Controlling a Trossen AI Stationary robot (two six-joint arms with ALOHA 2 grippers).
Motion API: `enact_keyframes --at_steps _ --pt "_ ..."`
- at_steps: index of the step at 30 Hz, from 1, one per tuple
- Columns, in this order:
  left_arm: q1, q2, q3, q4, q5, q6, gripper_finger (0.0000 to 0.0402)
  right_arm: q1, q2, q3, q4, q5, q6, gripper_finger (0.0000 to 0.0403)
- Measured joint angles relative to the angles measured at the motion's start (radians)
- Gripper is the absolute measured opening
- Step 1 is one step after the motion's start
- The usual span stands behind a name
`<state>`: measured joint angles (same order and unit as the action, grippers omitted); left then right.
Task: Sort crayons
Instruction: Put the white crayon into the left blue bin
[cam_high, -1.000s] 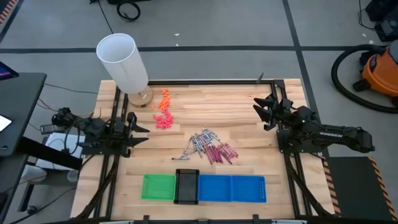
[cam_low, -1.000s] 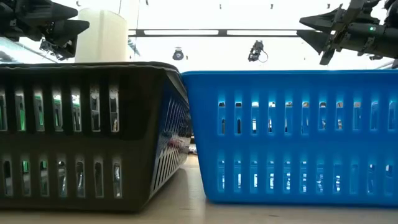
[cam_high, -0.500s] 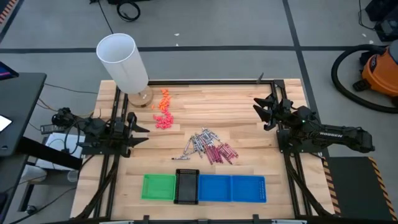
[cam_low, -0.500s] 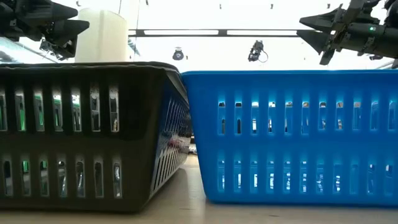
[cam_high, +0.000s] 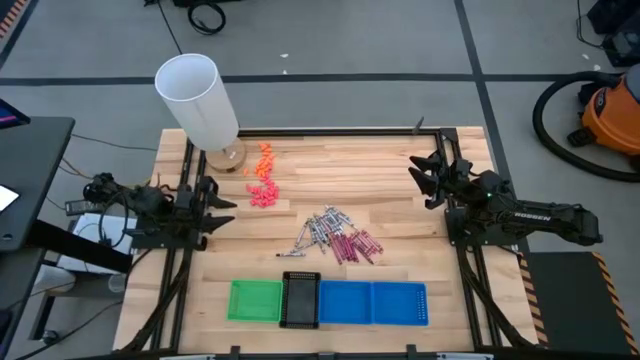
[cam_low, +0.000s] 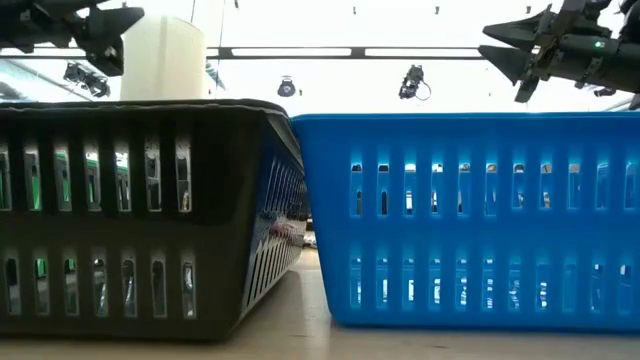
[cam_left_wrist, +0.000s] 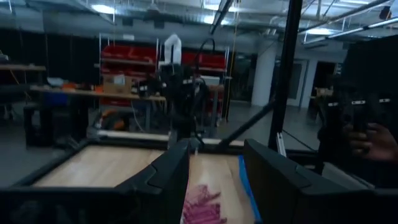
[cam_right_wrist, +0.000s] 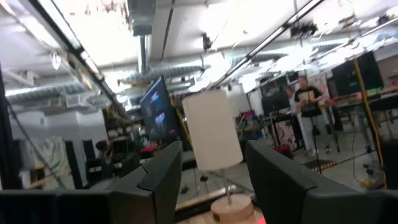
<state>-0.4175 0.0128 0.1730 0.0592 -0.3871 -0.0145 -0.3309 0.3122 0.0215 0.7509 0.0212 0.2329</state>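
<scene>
The right gripper (cam_right_wrist: 208, 180) has its dark fingers (cam_right_wrist: 165, 177) parted. Between them, at twelve o'clock, a white cylinder (cam_right_wrist: 211, 138) stands on a round wooden base (cam_right_wrist: 231, 210). A person (cam_right_wrist: 306, 112) stands far off at two o'clock.

High view straight down on desk (cam_high: 400, 170); low view level behind trays; both wrists face across, only right showing lamp (cam_high: 200, 100).

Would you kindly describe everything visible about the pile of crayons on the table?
The crayons are thin short sticks lying loose in one heap near the middle of the wooden table. Grey-silver ones make up the half nearer the left arm, magenta-red ones the half nearer the right arm, and they overlap where they meet. All lie flat, at mixed angles. Neither gripper touches them; no crayon shows in the trays.
</scene>
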Motion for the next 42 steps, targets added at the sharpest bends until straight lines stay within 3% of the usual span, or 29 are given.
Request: enact_keyframes --at_steps 13,18,22,28,34,42 --pt "0.0 0.001 0.0 -0.018 -0.006 -0.042 0.0162 0.001 0.001 0.001 0.083 -0.014 0.122 0.019" --pt "0.0 0.044 0.0 0.041 -0.031 -0.026 0.0162 0.001 0.003 0.001 0.008 -0.015 0.171 0.019" --pt "0.0 0.131 0.0 0.144 -0.123 -0.02 0.0162 0.001 0.034 0.001 -0.09 0.0 0.183 0.019" --pt "0.047 0.312 0.0 0.204 -0.248 -0.023 0.0162 0.001 0.2 0.009 -0.14 0.072 0.144 0.019" --pt "0.141 0.447 0.0 0.245 -0.248 -0.099 0.0162 0.003 0.391 0.11 -0.139 0.053 0.043 0.019" --pt "0.223 0.505 0.0 0.245 -0.231 -0.183 0.0162 0.048 0.617 0.242 -0.139 0.035 -0.059 0.019"
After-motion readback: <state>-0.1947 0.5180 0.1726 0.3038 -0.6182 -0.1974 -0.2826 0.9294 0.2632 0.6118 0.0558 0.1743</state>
